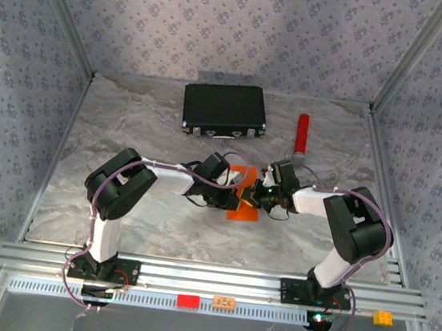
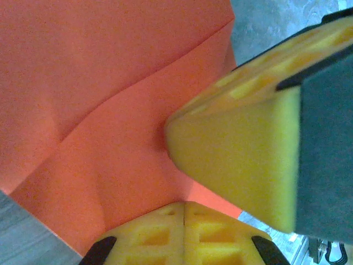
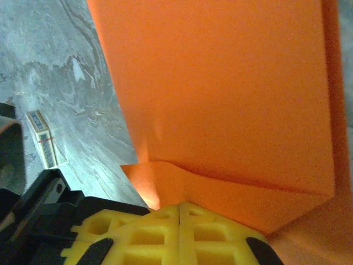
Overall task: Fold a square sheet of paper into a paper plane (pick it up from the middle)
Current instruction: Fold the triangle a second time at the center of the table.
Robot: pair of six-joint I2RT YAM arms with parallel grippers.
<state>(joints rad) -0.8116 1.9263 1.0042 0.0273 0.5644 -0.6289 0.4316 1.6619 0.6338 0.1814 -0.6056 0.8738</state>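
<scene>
Marbled counter (image 1: 119, 209), first creases in.
My left hand (image 2: 183, 207) and right hand (image 3: 179, 207) pinch the square sheet of paper (image 1: 242, 210); most folds remain.

Black-and-white arms (image 1: 117, 193) trail lilac cables (image 1: 90, 222); left gripper (image 2: 183, 207) and right gripper (image 3: 180, 208) have yellow, apparently latticed fingers (image 2: 154, 236).

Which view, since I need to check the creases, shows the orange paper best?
Left wrist: the thin bright orange paper sheet is close up, with several crease lines crossing it. Right wrist shows it close too, with one folded flap along its lower edge. Top external shows it as a small distant patch.
</scene>
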